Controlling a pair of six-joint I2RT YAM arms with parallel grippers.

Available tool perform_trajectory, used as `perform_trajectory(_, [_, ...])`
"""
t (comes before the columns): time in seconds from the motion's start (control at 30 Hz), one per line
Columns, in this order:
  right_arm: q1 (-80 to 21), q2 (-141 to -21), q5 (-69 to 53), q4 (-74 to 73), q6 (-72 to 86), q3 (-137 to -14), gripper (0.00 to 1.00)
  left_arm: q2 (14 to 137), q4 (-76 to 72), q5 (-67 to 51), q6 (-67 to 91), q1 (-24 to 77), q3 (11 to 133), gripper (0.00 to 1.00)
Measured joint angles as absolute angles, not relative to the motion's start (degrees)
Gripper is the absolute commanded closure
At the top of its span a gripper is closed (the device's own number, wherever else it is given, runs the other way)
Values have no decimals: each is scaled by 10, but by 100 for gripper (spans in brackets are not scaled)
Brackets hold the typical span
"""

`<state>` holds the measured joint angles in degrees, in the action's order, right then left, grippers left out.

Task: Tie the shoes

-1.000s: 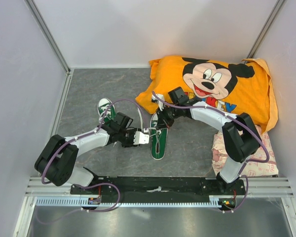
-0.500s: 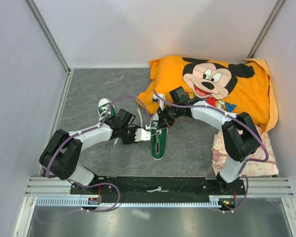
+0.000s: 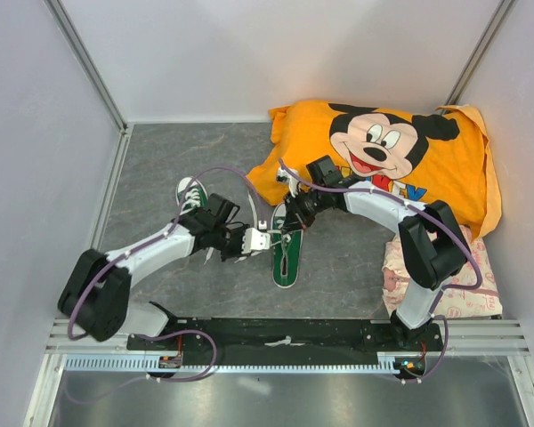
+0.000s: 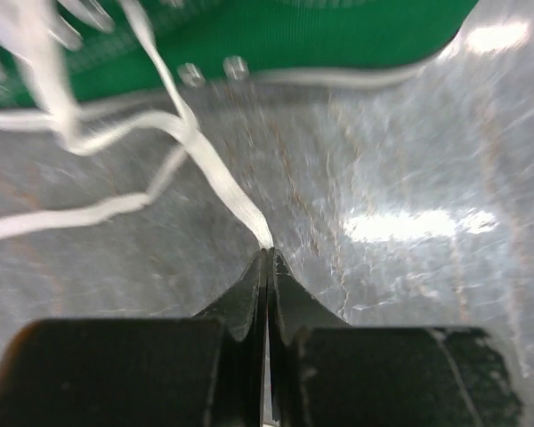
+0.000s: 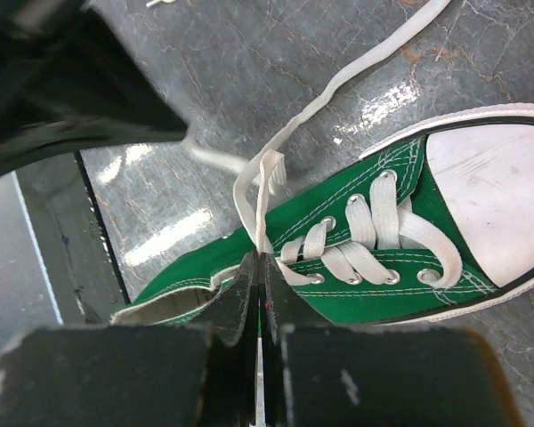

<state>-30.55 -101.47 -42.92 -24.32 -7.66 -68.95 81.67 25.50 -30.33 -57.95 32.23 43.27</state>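
Note:
One green shoe (image 3: pixel 285 256) lies in the middle of the table, white toe cap (image 5: pixel 489 196) pointing away. The other shoe (image 3: pixel 189 190) sits to the left, partly hidden by the left arm. My left gripper (image 3: pixel 259 240) hovers just left of the middle shoe, shut on a white lace (image 4: pixel 215 171) that runs straight into its tips (image 4: pixel 266 253). My right gripper (image 3: pixel 290 222) hangs over the shoe's eyelets, shut on the other lace (image 5: pixel 249 200), which loops up from the shoe (image 5: pixel 374 294) into its tips (image 5: pixel 260 258).
An orange Mickey Mouse cloth (image 3: pixel 383 160) covers the far right of the table. A folded pink cloth (image 3: pixel 445 276) lies beside the right arm's base. Grey walls close in the left, back and right; a metal rail (image 3: pixel 285 342) runs along the near edge.
My left gripper has shut on the lace beside the middle shoe, and its arm has stretched out a little. The right gripper has stayed shut on its lace.

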Motion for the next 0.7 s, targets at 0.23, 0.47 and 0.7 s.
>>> perform_trajectory(0.23, [-293, -1018, -449, -234, -49, -689, 100, 739, 184, -383, -474, 323, 429, 98])
perform_trajectory(0.47, [-283, -1022, -465, -224, -22, -689, 100, 774, 36, -390, -338, 330, 423, 98])
perform_trajectory(0.7, [-275, -1022, -481, -208, 5, -688, 100, 801, -97, -349, -275, 359, 384, 98])
